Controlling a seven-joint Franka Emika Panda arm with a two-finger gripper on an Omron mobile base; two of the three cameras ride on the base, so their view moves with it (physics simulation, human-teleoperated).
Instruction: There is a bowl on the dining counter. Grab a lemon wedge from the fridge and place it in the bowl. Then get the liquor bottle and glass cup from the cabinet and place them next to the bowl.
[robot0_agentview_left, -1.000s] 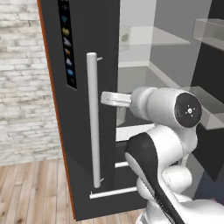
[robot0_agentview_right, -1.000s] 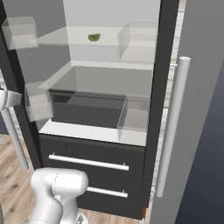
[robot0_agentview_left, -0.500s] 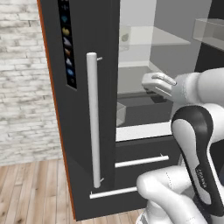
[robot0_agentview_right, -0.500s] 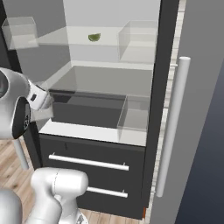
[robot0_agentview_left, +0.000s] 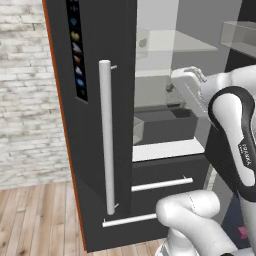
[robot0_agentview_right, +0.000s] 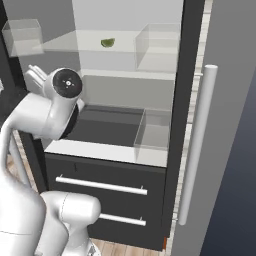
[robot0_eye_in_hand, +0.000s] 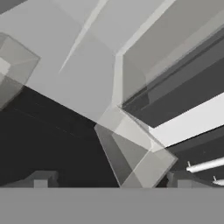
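The fridge (robot0_agentview_right: 150, 125) stands wide open, its dark door swung to the left with a long pale handle (robot0_agentview_left: 106, 137) running down it and a strip of icons (robot0_agentview_left: 76, 50) above. Up on the glass shelf (robot0_agentview_right: 75, 42), there's the lemon wedge (robot0_agentview_right: 107, 43), a small green piece sitting alone, just left of a clear bin (robot0_agentview_right: 159, 46). The white arm (robot0_agentview_right: 47, 115) is reaching into the fridge compartment at mid height, below that shelf and well apart from the wedge. Through the hand view, the gripper (robot0_eye_in_hand: 109, 181) shows its two dark tips far apart at the bottom edge, jaws spread wide with nothing between them, looking at a clear box (robot0_eye_in_hand: 135, 153) and the dark crisper tray (robot0_agentview_right: 107, 122). Below, the white ledge (robot0_agentview_right: 100, 150) fronts the compartment, and two dark drawers carry pale bar pulls (robot0_agentview_right: 100, 185). To the left of the fridge door, a pale brick wall (robot0_agentview_left: 25, 100) meets a wooden floor (robot0_agentview_left: 35, 220).
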